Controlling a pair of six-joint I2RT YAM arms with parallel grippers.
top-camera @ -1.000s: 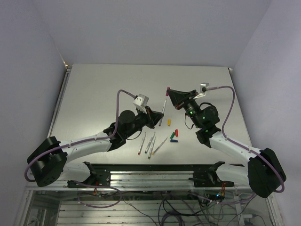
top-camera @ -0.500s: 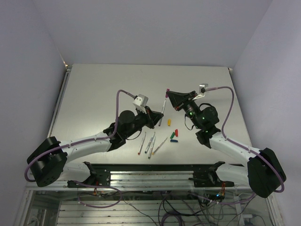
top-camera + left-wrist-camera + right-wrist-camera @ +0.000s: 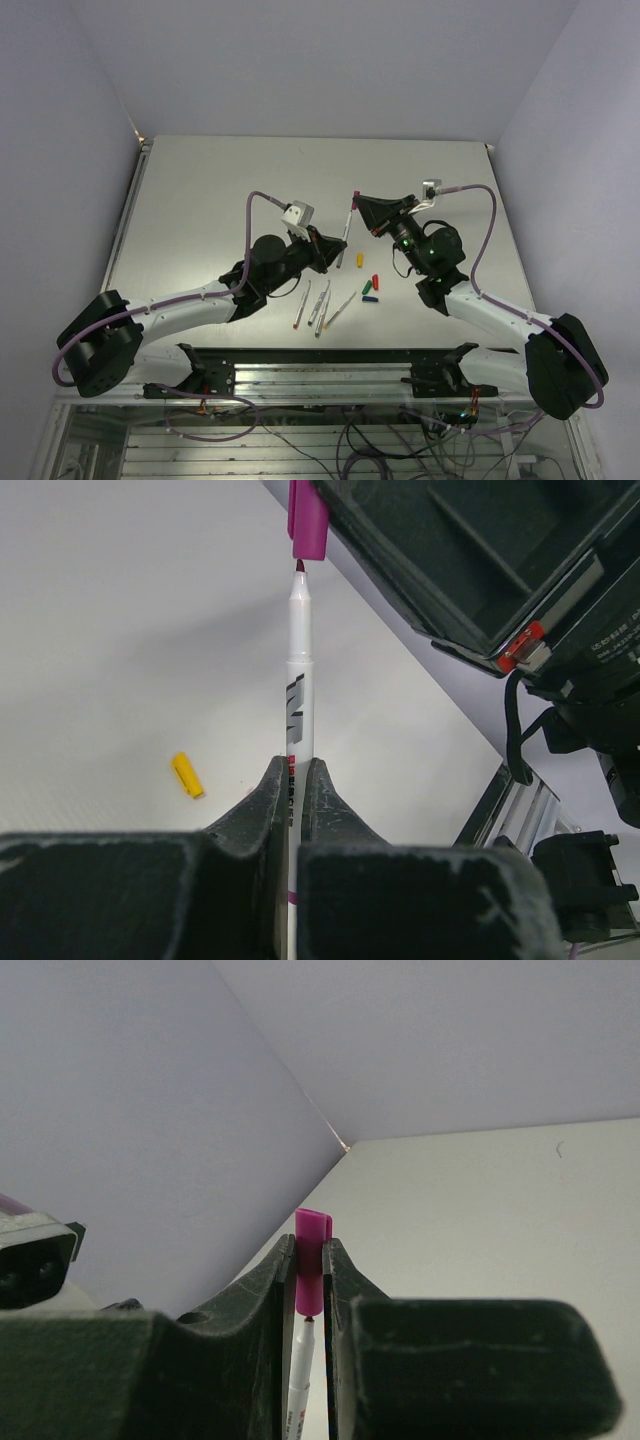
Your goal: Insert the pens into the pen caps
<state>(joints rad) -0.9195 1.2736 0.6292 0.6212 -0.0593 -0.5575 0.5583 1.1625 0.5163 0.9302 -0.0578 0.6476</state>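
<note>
My left gripper point(image 3: 330, 250) is shut on a grey-white pen point(image 3: 346, 235) and holds it above the table, tip pointing up. In the left wrist view the pen point(image 3: 300, 680) rises from between my fingers point(image 3: 295, 768), and its dark tip sits right at the mouth of a magenta cap point(image 3: 308, 520). My right gripper point(image 3: 360, 203) is shut on that magenta cap point(image 3: 313, 1225), open end down. The pen point(image 3: 302, 1370) shows just below it, between the right fingers. Four more pens point(image 3: 320, 300) lie on the table near the front.
A yellow cap point(image 3: 359, 262) lies on the table and also shows in the left wrist view point(image 3: 187, 776). A red cap point(image 3: 376, 279) and a green cap point(image 3: 368, 288) lie right of the loose pens. The right gripper's body point(image 3: 450, 560) hangs close over the pen.
The pen tip and the magenta cap have drawn slightly closer together, and the tip now meets the cap's mouth. Both arms have shifted only a little.
</note>
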